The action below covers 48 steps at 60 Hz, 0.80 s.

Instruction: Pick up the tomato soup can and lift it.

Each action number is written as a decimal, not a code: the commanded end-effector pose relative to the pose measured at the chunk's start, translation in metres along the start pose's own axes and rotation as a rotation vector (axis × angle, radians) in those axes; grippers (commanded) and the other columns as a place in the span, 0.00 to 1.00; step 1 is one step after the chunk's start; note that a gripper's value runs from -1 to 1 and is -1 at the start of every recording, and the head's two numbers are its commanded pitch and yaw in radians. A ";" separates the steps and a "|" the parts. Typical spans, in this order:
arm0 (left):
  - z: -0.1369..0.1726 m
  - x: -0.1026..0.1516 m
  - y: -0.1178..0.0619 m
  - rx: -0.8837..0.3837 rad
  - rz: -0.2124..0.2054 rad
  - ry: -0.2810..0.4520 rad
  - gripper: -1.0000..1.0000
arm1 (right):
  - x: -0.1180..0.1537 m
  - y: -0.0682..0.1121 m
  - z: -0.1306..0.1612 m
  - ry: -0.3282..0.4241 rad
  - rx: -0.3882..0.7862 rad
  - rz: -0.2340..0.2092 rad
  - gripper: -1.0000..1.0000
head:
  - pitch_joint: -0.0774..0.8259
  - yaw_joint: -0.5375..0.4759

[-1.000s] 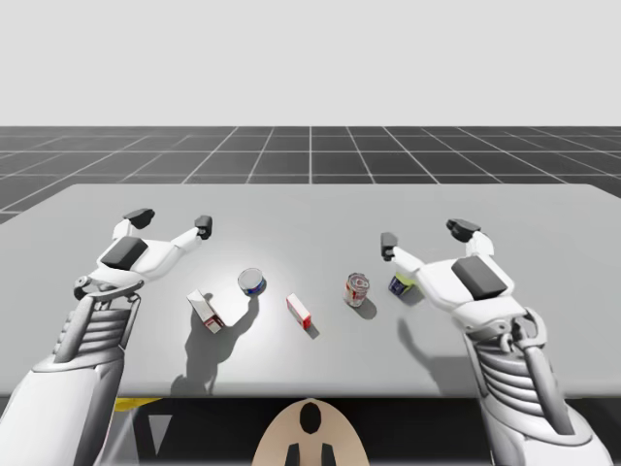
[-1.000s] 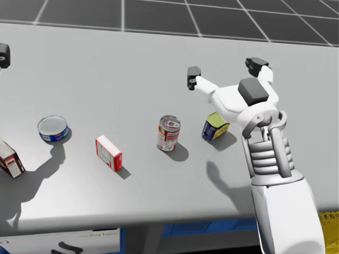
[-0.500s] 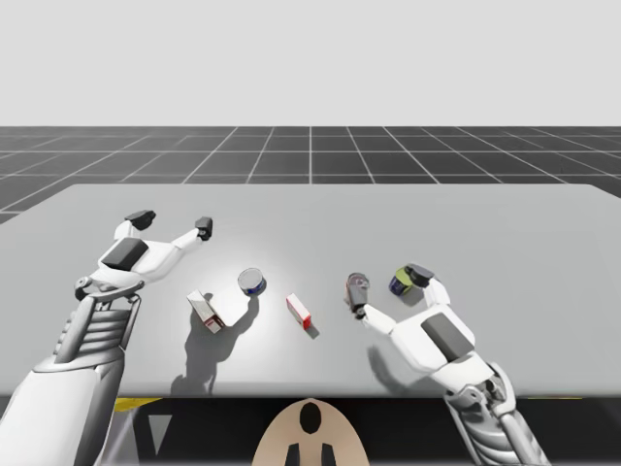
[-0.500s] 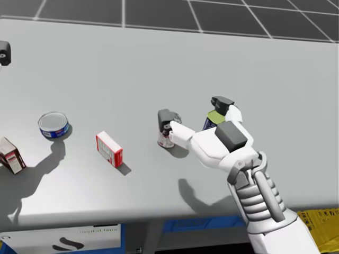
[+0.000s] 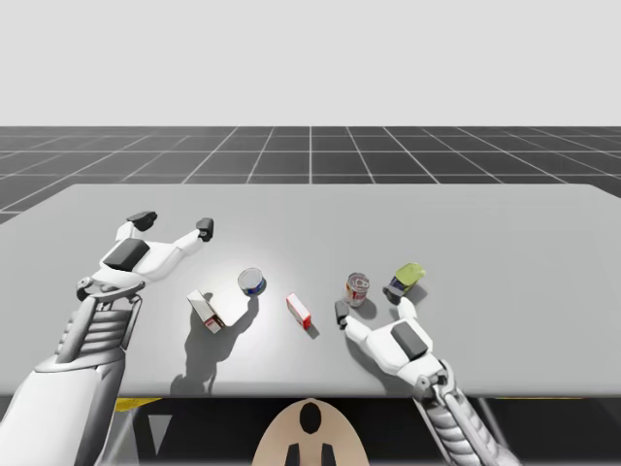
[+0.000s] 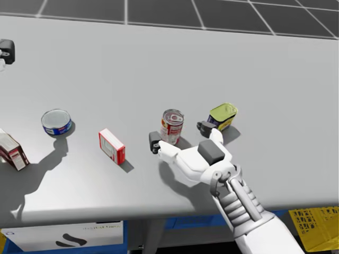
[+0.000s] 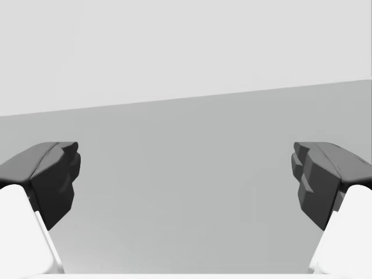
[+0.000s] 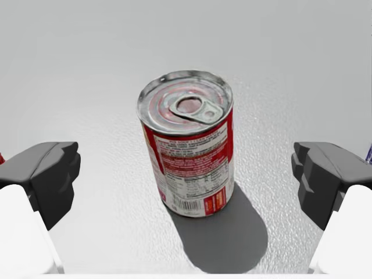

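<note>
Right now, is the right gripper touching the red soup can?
Apart. The right wrist view shows the red soup can standing between the right gripper's open fingers, with bare table on both sides.

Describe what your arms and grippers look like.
My left arm and right arm are white shells with ribbed grey wrists. The left gripper and right gripper each have two dark-tipped white fingers, plus a dark block on top.

No text, number or sign can be read. The red and white can (image 8: 189,157) carries a label with blocks of fine print, too small to make out.
</note>
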 end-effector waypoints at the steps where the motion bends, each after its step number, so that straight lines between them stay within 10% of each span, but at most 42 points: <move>1: 0.000 -0.001 -0.001 -0.003 -0.002 0.003 0.00 | -0.012 0.007 -0.019 0.048 -0.019 -0.080 0.00 | 0.85 0.36; 41: -0.001 -0.002 -0.004 -0.006 -0.005 0.006 0.00 | -0.008 0.004 -0.069 0.082 -0.003 -0.018 0.00 | 0.85 0.36; 43: -0.001 -0.002 -0.004 -0.006 -0.006 0.006 0.00 | -0.010 0.004 -0.069 0.064 -0.018 -0.025 0.18 | 0.85 0.36; 44: -0.001 -0.002 -0.004 -0.006 -0.006 0.006 0.00 | -0.011 0.004 -0.069 0.062 -0.031 -0.048 0.69 | 0.85 0.36; 45: -0.001 -0.002 -0.004 -0.006 -0.006 0.006 0.00 | -0.011 0.005 -0.068 0.063 -0.035 -0.053 0.92 | 0.85 0.36; 48: -0.001 -0.002 -0.004 -0.006 -0.006 0.006 0.00 | -0.012 0.004 -0.068 0.069 0.006 -0.066 1.00 | 0.85 0.35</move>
